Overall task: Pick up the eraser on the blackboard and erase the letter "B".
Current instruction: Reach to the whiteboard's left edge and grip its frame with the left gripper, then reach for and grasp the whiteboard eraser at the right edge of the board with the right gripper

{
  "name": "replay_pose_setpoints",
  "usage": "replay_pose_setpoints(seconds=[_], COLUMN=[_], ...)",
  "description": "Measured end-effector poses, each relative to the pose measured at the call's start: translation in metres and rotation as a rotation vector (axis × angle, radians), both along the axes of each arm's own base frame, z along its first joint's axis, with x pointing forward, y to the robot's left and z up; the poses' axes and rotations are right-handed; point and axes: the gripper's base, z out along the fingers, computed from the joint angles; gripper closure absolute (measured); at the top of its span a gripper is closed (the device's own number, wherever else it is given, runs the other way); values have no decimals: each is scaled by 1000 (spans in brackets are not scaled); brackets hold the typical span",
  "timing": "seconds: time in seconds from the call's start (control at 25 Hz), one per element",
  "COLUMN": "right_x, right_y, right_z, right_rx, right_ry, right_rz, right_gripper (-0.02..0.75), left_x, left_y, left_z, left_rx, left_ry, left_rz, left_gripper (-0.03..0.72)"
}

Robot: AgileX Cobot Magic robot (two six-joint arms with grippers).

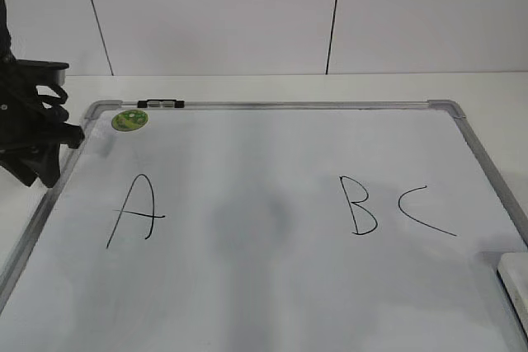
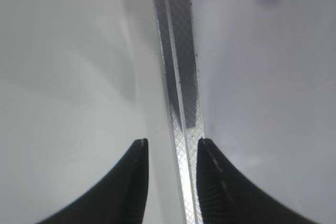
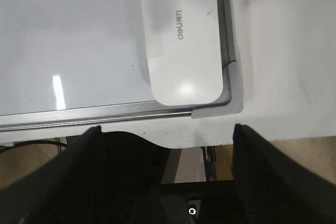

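From the outside camera, the letter "B" (image 1: pixel 358 205) is whole, and the eraser (image 1: pixel 515 276) sits at four o'clock on the blackboard (image 1: pixel 272 286).

Left wrist: your left claw (image 2: pixel 171 148) is empty, slightly open above the board's frame (image 2: pixel 178 77).

Right wrist: your right claw (image 3: pixel 167 129) is spread wide, empty. Next, drop onto the eraser (image 3: pixel 184 40).

The white eraser (image 3: pixel 182 35) is lying flat in the blackboard's (image 1: pixel 272 286) near right corner, touching the frame; the letter "B" (image 1: pixel 358 205) is sitting unerased mid-board.
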Motion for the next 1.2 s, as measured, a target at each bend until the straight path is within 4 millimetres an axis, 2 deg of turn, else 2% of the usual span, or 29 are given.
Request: replay_pose_setpoints(seconds=[0.48,0.6,0.76,1.2], right_x=[0,0,0,2], right_y=[0,0,0,-3], right_z=[0,0,0,-1], right_rx=[0,0,0,-30], right_ry=[0,0,0,11], right_rz=[0,0,0,1], right_gripper=[154,154,154,150], left_x=[5,5,6,6], left_y=[0,0,-1,-1], left_z=[-20,-22,-21,-21], left_rx=[6,5,-6,-15], left_ry=[48,57,61,64], left_rz=[2,3,20,44], left_gripper=[455,515,653,666])
